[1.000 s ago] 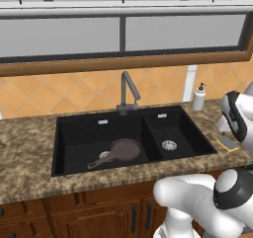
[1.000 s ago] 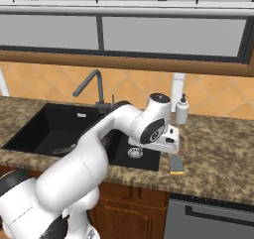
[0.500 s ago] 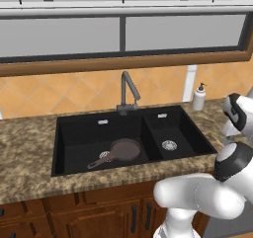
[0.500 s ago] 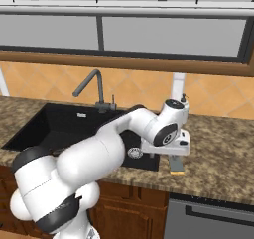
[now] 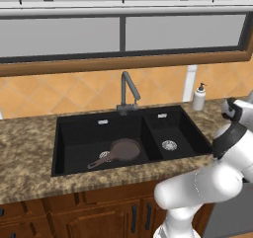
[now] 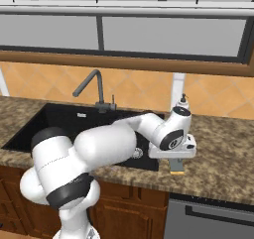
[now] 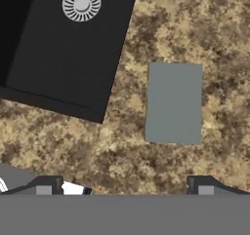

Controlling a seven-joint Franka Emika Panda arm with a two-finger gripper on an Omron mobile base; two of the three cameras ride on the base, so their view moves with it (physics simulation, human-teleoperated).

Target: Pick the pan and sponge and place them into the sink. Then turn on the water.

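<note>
I looked over all three views and found nothing I could read: no text, label, brand, number or sign stood on anything.
</note>
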